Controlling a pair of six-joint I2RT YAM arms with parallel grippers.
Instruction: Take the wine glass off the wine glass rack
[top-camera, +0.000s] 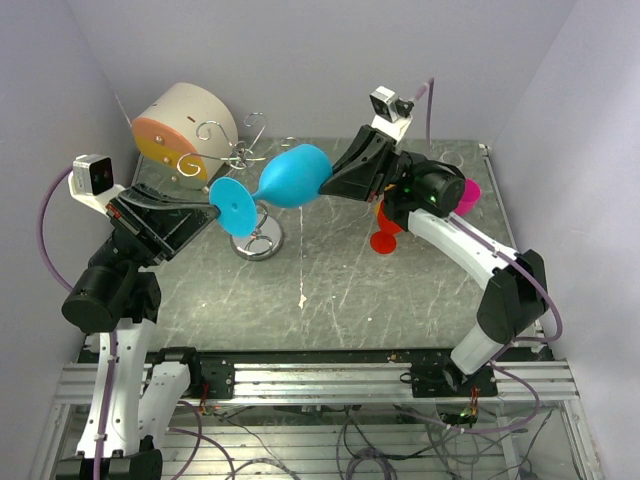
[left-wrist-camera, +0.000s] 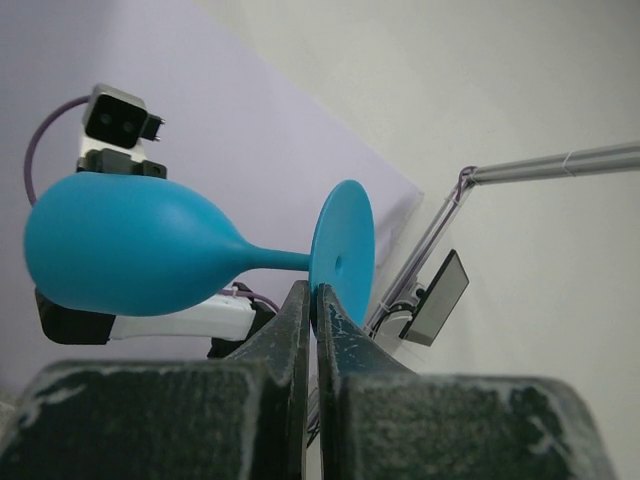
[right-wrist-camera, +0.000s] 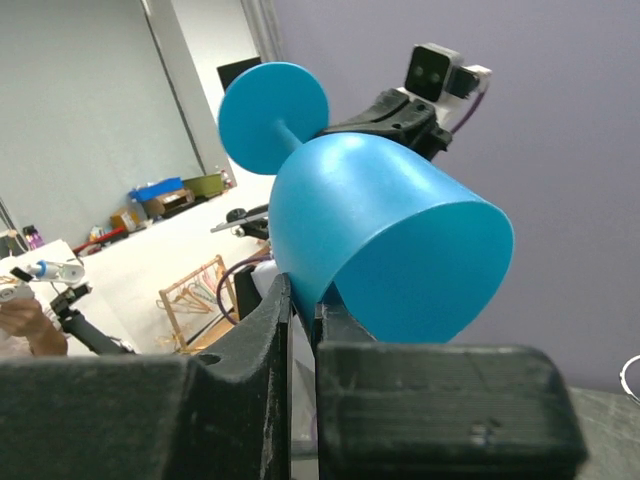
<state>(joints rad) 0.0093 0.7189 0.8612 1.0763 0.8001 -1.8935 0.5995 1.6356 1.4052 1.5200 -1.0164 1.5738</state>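
Top external: glass (top-camera: 293, 176) held level near the rack (top-camera: 258, 243).
Left pincer (top-camera: 213, 210) nips the foot, right pincer (top-camera: 328, 180) the bowl rim; lift both evenly.

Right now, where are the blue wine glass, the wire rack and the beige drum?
blue wine glass (top-camera: 297, 176), top view, bowl.
wine glass rack (top-camera: 262, 241), top view, round chrome base.
beige drum (top-camera: 195, 112), top view, curved side.

Place: robotics lab, a walled test cell
Enclosure: plain lilac panels (top-camera: 330, 60) around a scuffed grey tabletop (top-camera: 330, 290)
Mounting: bare aluminium rail (top-camera: 320, 372) at the near edge, loose cables (top-camera: 400, 440) below
Beyond: cluttered bench (right-wrist-camera: 150, 205) in a white room
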